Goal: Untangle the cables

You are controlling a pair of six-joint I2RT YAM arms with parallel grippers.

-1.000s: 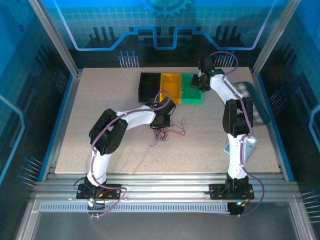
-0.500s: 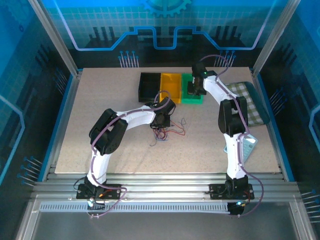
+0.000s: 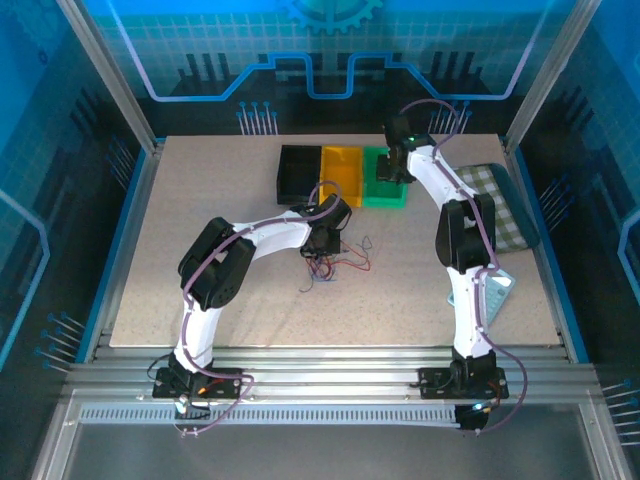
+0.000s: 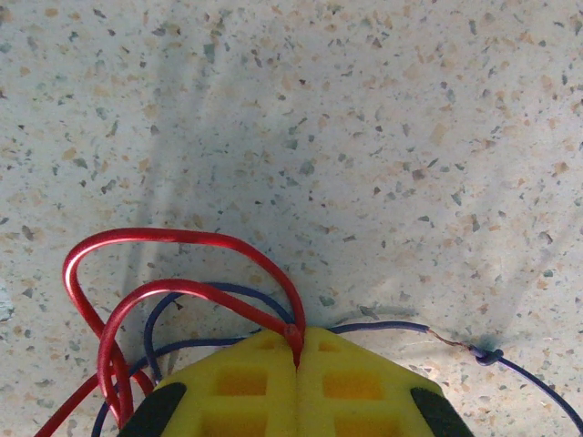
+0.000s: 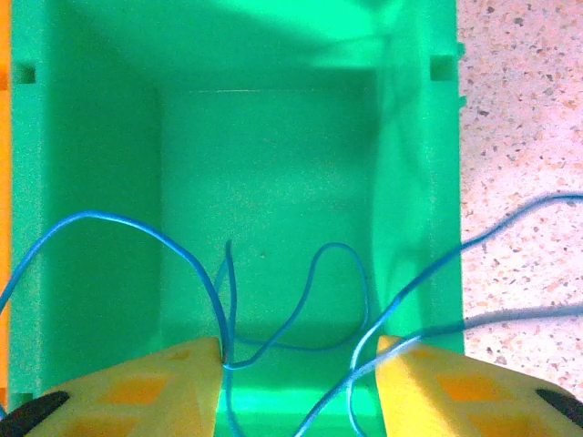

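My left gripper (image 3: 325,250) is low over the table's middle, shut on a thin red cable (image 4: 182,238) that loops out from between its yellow fingertips (image 4: 246,382). A blue-purple cable (image 4: 392,326) lies on the table under them, among a small tangle of cables (image 3: 343,263). My right gripper (image 3: 392,172) hovers over the green bin (image 5: 273,137) with its jaws apart. A light blue cable (image 5: 337,264) lies loose in that bin between the jaws, brushing the left fingertip (image 5: 182,373), and trails over the bin's right wall onto the table.
A black bin (image 3: 298,170) and a yellow bin (image 3: 343,170) stand left of the green bin (image 3: 385,195) at the back. A checked cloth (image 3: 505,205) lies at the right edge, with a pale flat object (image 3: 490,290) near the right arm.
The right gripper stayed above the green bin, then its jaws parted and the blue cable came loose into the bin. The left arm has stayed still.
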